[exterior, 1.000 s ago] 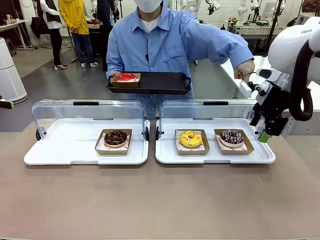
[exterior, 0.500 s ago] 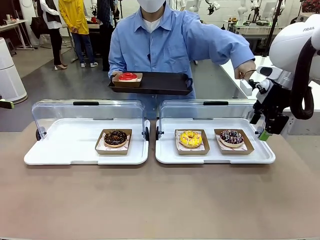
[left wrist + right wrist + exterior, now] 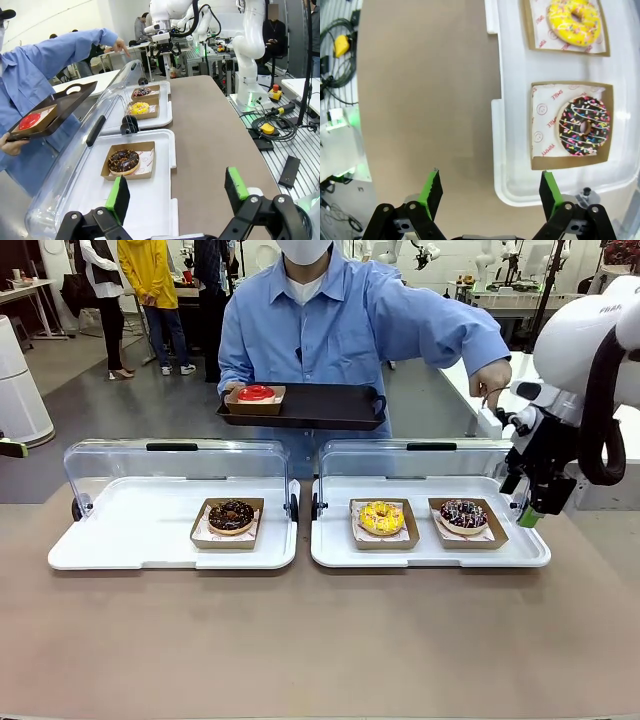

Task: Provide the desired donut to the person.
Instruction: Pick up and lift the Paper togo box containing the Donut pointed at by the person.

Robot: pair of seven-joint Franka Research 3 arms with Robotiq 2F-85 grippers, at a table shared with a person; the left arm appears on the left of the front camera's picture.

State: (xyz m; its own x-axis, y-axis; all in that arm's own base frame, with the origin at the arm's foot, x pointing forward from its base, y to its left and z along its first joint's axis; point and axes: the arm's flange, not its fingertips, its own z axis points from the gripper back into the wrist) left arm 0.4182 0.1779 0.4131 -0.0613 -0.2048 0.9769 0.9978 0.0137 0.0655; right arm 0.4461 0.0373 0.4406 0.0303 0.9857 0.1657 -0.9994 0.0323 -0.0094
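Front view: we see the blue-shirted person (image 3: 330, 330) holding a black rectangular tray (image 3: 320, 406) bearing a red-glazed donut (image 3: 255, 393) | right gripper (image 3: 527, 505) and left gripper (image 3: 177, 189): fingers released, empty.

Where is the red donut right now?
Front view: the red donut sits in a cardboard box at the picture-left end of the black tray the person holds.

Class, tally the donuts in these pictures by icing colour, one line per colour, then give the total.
Red donut: 1
Yellow donut: 1
Chocolate donut: 1
Sprinkled chocolate donut: 1
Total: 4
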